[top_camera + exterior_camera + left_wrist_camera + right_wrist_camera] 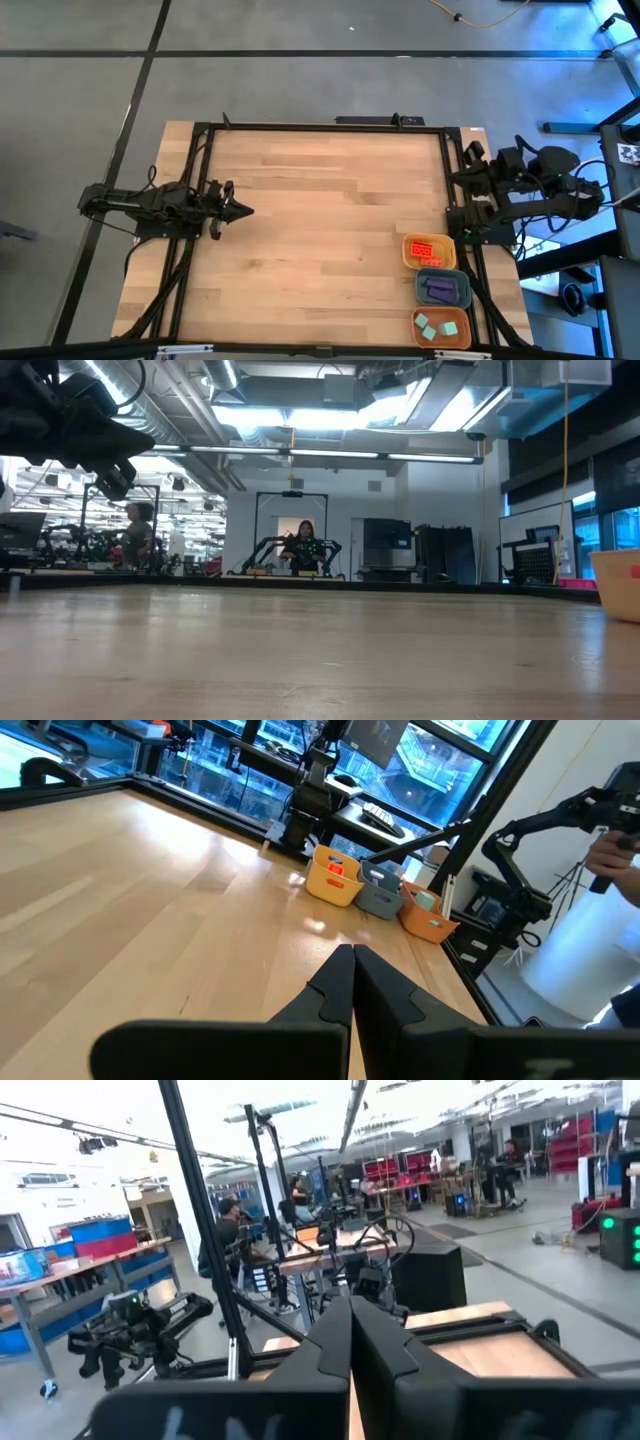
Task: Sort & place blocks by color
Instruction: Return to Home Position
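The blocks lie in three small trays at the table's near right corner. Orange-red blocks (427,246) are in the yellow tray (407,252), purple blocks (440,290) in the blue-grey tray (466,290), and teal-green blocks (436,327) in the orange tray (465,328). My left gripper (244,210) is shut and empty, pointing level across the table from its left edge. My right gripper (350,1308) is shut and empty. It is drawn back with the right arm (530,185) at the table's right edge, raised above the trays.
A black frame (320,126) runs along the table's edges. The bare wood between the two arms (330,220) holds nothing. People sit and stand at benches in the room beyond (303,545).
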You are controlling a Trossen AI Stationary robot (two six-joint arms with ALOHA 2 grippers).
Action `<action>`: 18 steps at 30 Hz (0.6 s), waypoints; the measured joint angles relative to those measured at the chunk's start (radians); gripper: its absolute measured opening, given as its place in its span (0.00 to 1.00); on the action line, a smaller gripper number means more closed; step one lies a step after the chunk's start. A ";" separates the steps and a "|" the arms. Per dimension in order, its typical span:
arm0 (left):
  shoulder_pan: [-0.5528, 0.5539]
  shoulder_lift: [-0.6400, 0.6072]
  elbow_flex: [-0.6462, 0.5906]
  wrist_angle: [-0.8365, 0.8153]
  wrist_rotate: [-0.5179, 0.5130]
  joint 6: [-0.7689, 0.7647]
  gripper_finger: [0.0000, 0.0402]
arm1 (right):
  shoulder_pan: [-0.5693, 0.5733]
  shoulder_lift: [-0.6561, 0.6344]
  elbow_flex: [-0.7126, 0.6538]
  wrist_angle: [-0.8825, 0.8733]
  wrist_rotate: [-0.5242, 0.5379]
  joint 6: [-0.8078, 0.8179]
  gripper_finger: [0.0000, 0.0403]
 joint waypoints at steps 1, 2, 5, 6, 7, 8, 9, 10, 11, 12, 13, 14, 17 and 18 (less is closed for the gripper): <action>0.000 0.000 0.000 0.000 0.000 0.000 0.00 | 0.000 -0.002 0.000 0.001 0.000 -0.009 0.00; 0.000 0.000 0.000 0.000 0.000 0.000 0.00 | 0.000 -0.003 0.000 -0.001 -0.001 -0.014 0.00; 0.000 0.000 0.000 0.000 0.000 0.000 0.00 | 0.000 -0.003 0.000 0.000 0.000 -0.017 0.00; 0.000 0.000 0.000 0.000 0.000 0.000 0.00 | 0.000 -0.003 0.000 0.000 0.000 -0.019 0.00; 0.000 0.000 0.000 0.000 0.000 0.000 0.00 | 0.000 -0.003 0.000 0.000 0.000 -0.020 0.00; 0.000 0.000 0.000 0.000 0.000 0.000 0.00 | 0.000 -0.003 0.000 0.000 0.000 -0.022 0.00; 0.000 0.000 0.000 0.000 0.000 0.000 0.00 | 0.000 -0.003 0.000 0.000 0.000 -0.023 0.00; 0.000 0.000 0.000 0.000 0.000 0.000 0.00 | 0.000 -0.003 0.000 0.000 0.000 -0.023 0.00; 0.000 0.000 0.000 0.000 0.000 0.000 0.00 | 0.000 -0.003 0.000 0.000 0.000 -0.023 0.00; 0.000 0.000 0.000 0.000 0.000 0.000 0.00 | 0.000 -0.003 0.000 0.000 0.000 -0.023 0.00; 0.000 0.000 0.000 0.000 0.000 0.000 0.00 | 0.000 -0.003 0.000 0.000 0.000 -0.024 0.00; 0.000 0.000 0.000 0.000 0.000 0.000 0.00 | 0.000 -0.003 0.000 0.000 0.000 -0.027 0.00; 0.000 0.000 0.000 0.000 0.000 0.000 0.00 | 0.000 -0.003 -0.005 0.005 0.000 -0.044 0.00; 0.000 0.000 0.000 0.000 0.000 0.000 0.00 | 0.000 -0.004 -0.016 0.010 -0.001 -0.045 0.00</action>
